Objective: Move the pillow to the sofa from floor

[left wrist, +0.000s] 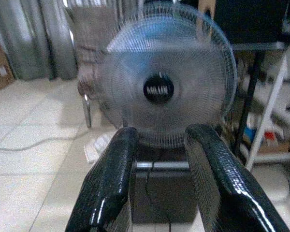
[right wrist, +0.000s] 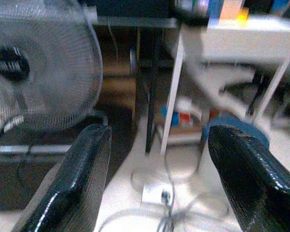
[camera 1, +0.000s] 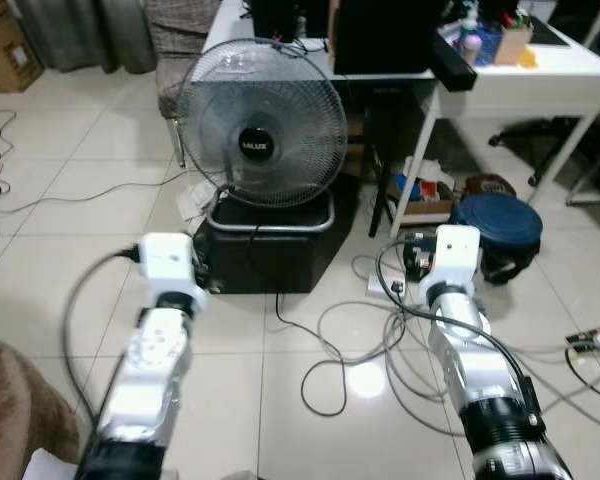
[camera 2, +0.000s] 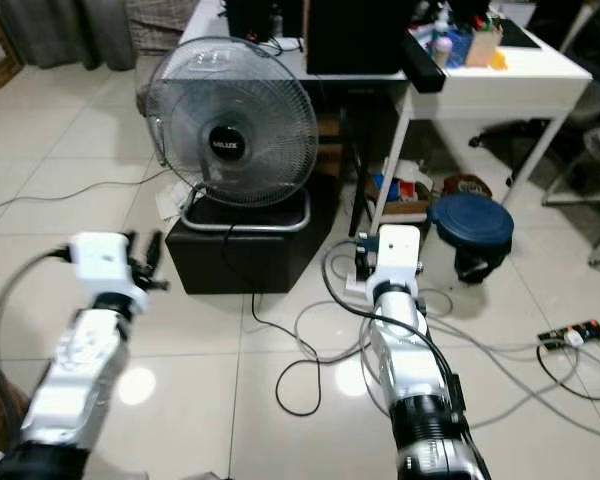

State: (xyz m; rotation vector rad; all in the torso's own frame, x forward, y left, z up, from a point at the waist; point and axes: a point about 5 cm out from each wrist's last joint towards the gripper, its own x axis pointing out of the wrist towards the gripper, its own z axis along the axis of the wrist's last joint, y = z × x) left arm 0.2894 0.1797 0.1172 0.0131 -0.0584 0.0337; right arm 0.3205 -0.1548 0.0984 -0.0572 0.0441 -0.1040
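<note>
A brown fabric mass (camera 1: pixel 5 405) lies at the lower left edge of the left eye view; I cannot tell whether it is the pillow or part of the sofa. Both arms are held forward above the tiled floor. My left gripper (camera 1: pixel 200 265) points at the black box under the fan, and its fingers (left wrist: pixel 113 179) stand a little apart with nothing between them. My right gripper (camera 1: pixel 414 258) hovers over the tangle of cables, with its fingers (right wrist: pixel 82 164) spread wide and empty.
A standing fan (camera 1: pixel 260 125) sits on a black box (camera 1: pixel 265 255) straight ahead. Behind it is a white desk (camera 1: pixel 540 85) with clutter beneath. A bin with a round blue lid is on the right. Cables (camera 1: pixel 360 345) and a power strip (camera 1: pixel 592 340) litter the floor.
</note>
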